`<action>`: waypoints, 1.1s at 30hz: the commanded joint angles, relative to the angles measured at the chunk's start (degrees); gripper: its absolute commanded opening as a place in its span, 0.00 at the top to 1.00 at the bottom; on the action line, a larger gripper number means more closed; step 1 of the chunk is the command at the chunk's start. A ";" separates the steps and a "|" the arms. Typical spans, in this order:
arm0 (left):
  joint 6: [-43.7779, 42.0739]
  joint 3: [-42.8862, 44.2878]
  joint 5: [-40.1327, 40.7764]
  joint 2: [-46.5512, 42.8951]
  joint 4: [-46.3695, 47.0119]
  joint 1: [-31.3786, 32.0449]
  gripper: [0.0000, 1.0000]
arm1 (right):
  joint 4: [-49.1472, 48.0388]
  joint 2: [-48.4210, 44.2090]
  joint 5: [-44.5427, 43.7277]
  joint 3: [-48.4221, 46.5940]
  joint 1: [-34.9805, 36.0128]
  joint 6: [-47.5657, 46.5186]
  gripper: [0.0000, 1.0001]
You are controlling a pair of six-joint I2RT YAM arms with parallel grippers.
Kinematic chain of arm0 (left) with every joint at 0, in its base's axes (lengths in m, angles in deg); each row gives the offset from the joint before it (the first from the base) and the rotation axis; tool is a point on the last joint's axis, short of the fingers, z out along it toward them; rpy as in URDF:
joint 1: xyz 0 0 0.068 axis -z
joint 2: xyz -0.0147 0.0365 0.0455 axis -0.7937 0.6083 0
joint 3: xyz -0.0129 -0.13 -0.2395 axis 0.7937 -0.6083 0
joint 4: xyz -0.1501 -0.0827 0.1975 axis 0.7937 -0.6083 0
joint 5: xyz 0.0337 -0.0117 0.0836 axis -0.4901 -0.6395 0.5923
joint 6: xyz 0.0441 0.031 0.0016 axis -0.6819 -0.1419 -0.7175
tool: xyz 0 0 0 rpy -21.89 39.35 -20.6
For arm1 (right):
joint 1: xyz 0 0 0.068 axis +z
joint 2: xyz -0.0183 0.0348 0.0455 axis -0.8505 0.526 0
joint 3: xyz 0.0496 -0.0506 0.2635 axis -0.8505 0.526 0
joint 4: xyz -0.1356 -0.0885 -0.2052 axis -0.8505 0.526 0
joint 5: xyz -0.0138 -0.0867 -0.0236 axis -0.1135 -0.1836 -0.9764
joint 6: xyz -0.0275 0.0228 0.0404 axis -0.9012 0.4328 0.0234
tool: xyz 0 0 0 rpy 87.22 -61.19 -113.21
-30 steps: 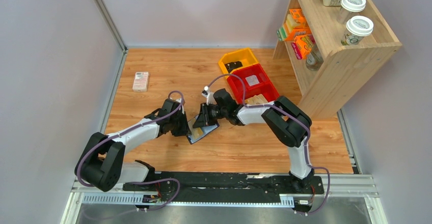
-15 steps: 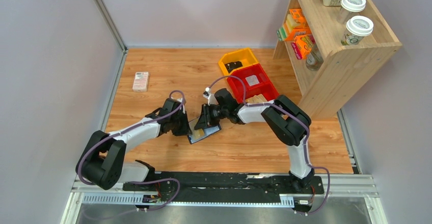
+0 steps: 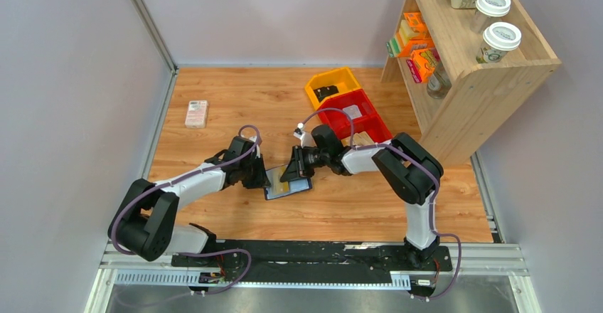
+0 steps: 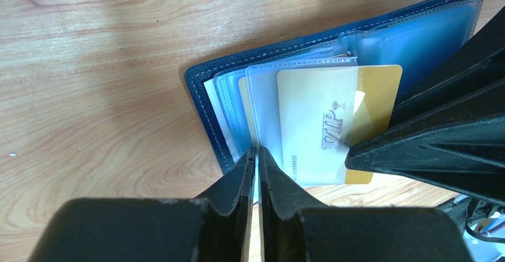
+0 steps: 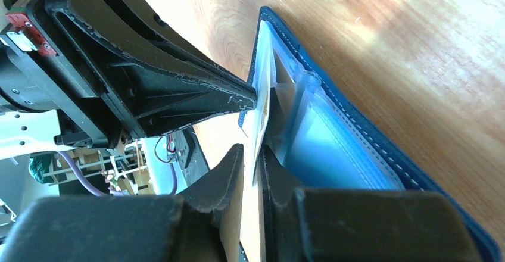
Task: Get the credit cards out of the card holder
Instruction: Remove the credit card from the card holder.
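Observation:
The navy card holder [image 3: 288, 187] lies open on the wooden table between both arms, its stitched edge [image 4: 202, 104] and pale blue pockets [image 5: 333, 155] showing. My left gripper [image 4: 257, 152] is shut on the edge of one clear sleeve. A gold and white credit card [image 4: 324, 125] sticks partway out of its pocket. My right gripper [image 5: 251, 153] is shut on that card's edge [image 5: 262, 116], which lies against one finger with a thin slit beside it. Edges of other cards [image 4: 243, 104] peek from the sleeves behind. In the top view the two grippers meet over the holder.
A pink-white box [image 3: 196, 113] lies at the far left. A yellow bin [image 3: 341, 80] holding a small black object [image 3: 326, 91] and a red bin [image 3: 359, 119] stand behind the right arm. A wooden shelf [image 3: 491, 78] with boxes and cups fills the right.
My right gripper has shifted a little to the right, and the card holder and left gripper have followed slightly. The holder has turned slightly clockwise on the table.

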 commanded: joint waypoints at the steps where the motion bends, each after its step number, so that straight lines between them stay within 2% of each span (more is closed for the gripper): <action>1: -2.18 -2.65 4.17 3.54 -4.63 0.54 0.87 | -4.86 -3.37 2.67 0.37 -0.40 0.77 0.85; 7: -2.18 -2.56 4.17 3.63 -4.72 0.54 0.87 | -4.60 -4.68 2.24 1.78 -1.81 0.42 0.92; 14: -2.26 -2.48 4.52 3.54 -4.80 0.46 0.87 | 1.28 -7.58 -0.13 3.62 -4.00 -3.09 0.99; 22: -3.32 -1.51 4.61 1.87 -5.16 0.46 0.86 | 11.39 -10.57 -9.35 5.29 -4.97 -6.17 1.00; 26: -3.85 -0.11 5.30 -0.41 -6.38 0.55 0.82 | 14.39 -11.19 -12.26 5.82 -5.06 -6.00 1.00; 33: -3.06 3.76 6.27 -6.64 -9.81 0.55 0.61 | 13.52 -15.75 -14.90 7.67 -5.06 -3.01 1.00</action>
